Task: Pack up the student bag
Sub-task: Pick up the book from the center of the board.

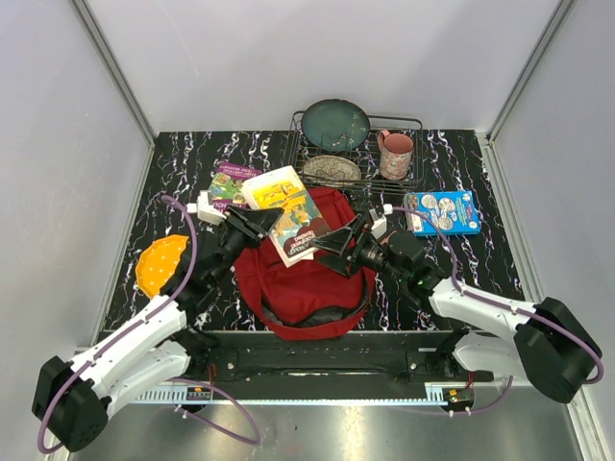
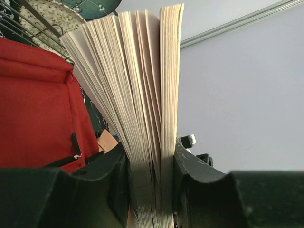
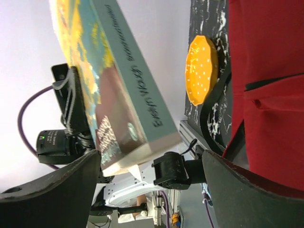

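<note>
The student bag (image 1: pixel 306 283), a big red backpack, lies in the middle of the table with its opening toward the near edge. My left gripper (image 1: pixel 258 223) is shut on a paperback book (image 1: pixel 300 229) and holds it above the bag's far part. In the left wrist view its fanned pages (image 2: pixel 137 85) stand clamped in that gripper (image 2: pixel 151 161), with the red bag (image 2: pixel 38 104) to the left. My right gripper (image 1: pixel 341 240) stands open at the book's right corner. In its wrist view the book (image 3: pixel 118 95) hangs near one finger of the gripper (image 3: pixel 152 166), untouched, and the bag (image 3: pixel 270 85) is beside it.
A wire rack (image 1: pixel 408 123) at the back holds a teal plate (image 1: pixel 335 125), a speckled plate (image 1: pixel 332 170) and a pink mug (image 1: pixel 395 154). A blue packet (image 1: pixel 442 212) lies right of the bag. A purple book (image 1: pixel 231 182) is behind it; an orange plate (image 1: pixel 161 264) lies left.
</note>
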Robot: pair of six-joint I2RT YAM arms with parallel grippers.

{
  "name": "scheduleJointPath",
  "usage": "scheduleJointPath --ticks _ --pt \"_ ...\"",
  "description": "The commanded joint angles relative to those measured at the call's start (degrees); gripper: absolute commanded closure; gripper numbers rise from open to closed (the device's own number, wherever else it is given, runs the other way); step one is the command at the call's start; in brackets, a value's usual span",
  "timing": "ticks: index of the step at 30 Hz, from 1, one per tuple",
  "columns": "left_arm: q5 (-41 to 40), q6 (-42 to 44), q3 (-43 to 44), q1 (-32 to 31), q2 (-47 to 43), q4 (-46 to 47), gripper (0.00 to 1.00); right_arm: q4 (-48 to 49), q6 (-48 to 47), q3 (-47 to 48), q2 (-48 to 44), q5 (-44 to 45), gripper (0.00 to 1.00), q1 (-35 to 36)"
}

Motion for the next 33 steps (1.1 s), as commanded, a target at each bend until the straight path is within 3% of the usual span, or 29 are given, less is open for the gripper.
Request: scheduleJointPath --ticks 1,11,18,26,29,32,33 --pt "-1.54 -0.71 0.98 -0.26 -4.0 7.41 1.0 7.95 -0.53 3.12 1.02 1.55 0.08 0.63" --pt "0.22 -2.29 0.45 -0.35 -4.97 7.23 1.0 11.46 -2.38 4.7 4.09 -1.61 0.26 0.63" --pt "2.51 -5.71 -1.74 -0.35 -3.39 11.53 1.0 20.23 -1.42 6.37 8.49 -6.45 0.58 0.63" --pt "2.59 -5.55 -2.54 -0.35 -4.7 10.84 1.0 27.98 1.57 5.67 11.65 -8.65 0.43 0.63" --pt "3.03 -6.77 -3.85 -0.35 -4.7 12.41 1.0 29.48 2.1 6.02 12.53 -9.0 0.5 0.63" --pt "3.3 -6.6 -4.38 -0.35 -4.62 12.95 1.0 30.18 2.37 6.02 12.8 -8.48 0.51 0.63" --pt "3.56 -6.86 -4.47 -0.35 -4.62 13.03 1.0 29.83 2.28 6.19 12.8 -8.47 0.56 0.72"
